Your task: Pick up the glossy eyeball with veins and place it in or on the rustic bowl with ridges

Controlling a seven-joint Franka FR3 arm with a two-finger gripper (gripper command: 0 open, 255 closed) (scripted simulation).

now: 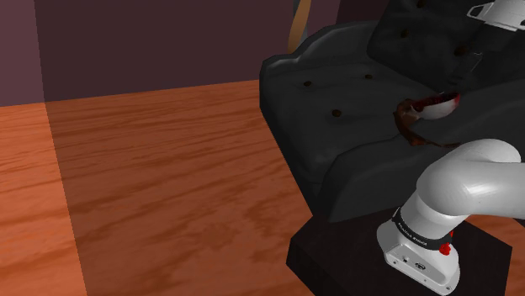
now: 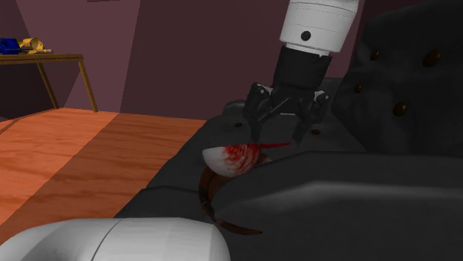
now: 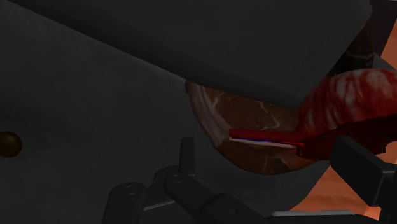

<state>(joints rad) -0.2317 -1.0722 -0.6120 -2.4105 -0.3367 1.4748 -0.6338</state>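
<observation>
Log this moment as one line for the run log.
gripper: open, just above eyeball | eyeball: white, red-veined, unheld, at brown bowl rim | bowl: on dark sofa seat

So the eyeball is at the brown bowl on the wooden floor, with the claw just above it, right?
Not the floor: the eyeball and brown bowl are on the dark tufted sofa, with the claw just above, as the second exterior view shows.
</observation>
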